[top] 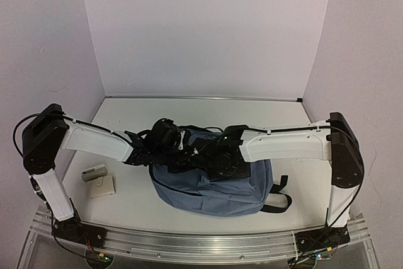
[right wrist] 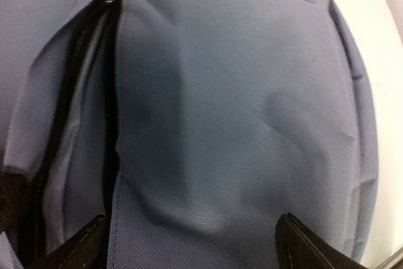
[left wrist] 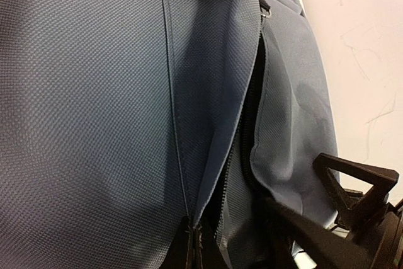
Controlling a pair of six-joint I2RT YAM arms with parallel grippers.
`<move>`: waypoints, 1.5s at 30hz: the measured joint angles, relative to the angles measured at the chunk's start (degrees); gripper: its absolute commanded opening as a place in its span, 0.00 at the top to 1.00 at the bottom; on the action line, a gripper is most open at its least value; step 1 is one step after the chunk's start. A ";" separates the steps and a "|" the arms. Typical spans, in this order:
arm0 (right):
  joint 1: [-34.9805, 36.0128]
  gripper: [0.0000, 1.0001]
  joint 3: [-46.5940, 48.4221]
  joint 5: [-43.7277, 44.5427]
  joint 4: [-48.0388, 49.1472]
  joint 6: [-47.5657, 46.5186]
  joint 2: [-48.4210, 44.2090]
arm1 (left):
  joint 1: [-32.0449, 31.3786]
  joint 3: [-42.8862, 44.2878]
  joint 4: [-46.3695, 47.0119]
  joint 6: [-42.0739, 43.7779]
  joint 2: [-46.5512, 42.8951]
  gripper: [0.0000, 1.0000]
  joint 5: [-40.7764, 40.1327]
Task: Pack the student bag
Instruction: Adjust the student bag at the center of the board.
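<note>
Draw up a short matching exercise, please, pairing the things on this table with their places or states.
Things:
1 backpack
2 left pincer
3 right pincer
4 cream box

States or places:
a open wide over blue fabric
b lying left of the backpack
c shut on fabric beside the zip
d blue, in the middle, partly unzipped

Pairs: 1-d, 2-c, 3-a, 4-b

Both arms extended inward; left gripper (left wrist: 194,247) clamped, right gripper (right wrist: 192,231) spread wide
</note>
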 measured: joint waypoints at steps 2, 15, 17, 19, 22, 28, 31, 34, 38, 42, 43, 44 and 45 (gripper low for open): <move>0.25 0.25 0.35 1.53 -2.24 1.48 -0.02 | 0.00 0.00 0.20 -0.14 0.00 1.00 0.38; 0.28 0.64 2.74 10.42 -13.55 7.91 -8.37 | 0.38 0.00 3.67 -1.37 1.81 1.00 4.58; 0.05 0.65 1.94 11.20 -13.98 8.08 -9.50 | 0.53 0.00 4.16 -1.62 2.07 1.00 5.28; -0.18 0.62 0.66 11.30 -13.03 7.60 -10.16 | 0.65 0.00 4.46 -1.69 2.28 1.00 5.74; -0.28 0.52 -1.90 9.62 -8.86 5.60 -11.12 | 0.74 0.02 4.79 -1.71 2.51 1.00 6.14; -0.26 0.42 -2.76 3.62 1.24 0.40 -13.45 | 0.85 0.02 4.90 -1.74 2.51 1.00 6.46; -0.26 0.38 -1.35 2.11 3.01 -1.28 -12.07 | 0.87 0.02 4.91 -1.76 2.51 1.00 6.53; -0.26 0.36 0.01 1.65 3.44 -2.21 -8.83 | 0.87 0.02 4.93 -1.76 2.51 1.00 6.58; -0.26 0.37 0.64 1.59 3.05 -2.99 -4.06 | 0.87 0.02 4.95 -1.76 2.51 1.00 6.58; -0.26 0.56 1.98 2.25 1.73 -3.54 -0.51 | 0.87 0.02 4.95 -1.76 2.51 1.00 6.60; -0.26 0.67 2.61 2.72 1.16 -3.56 0.19 | 0.87 0.02 4.95 -1.76 2.51 1.00 6.60; -0.26 0.79 3.29 3.28 0.51 -3.51 0.74 | 0.87 0.02 4.95 -1.76 2.51 1.00 6.60; -0.26 0.92 3.89 3.79 0.03 -3.37 1.14 | 0.87 0.02 4.95 -1.76 2.51 1.00 6.60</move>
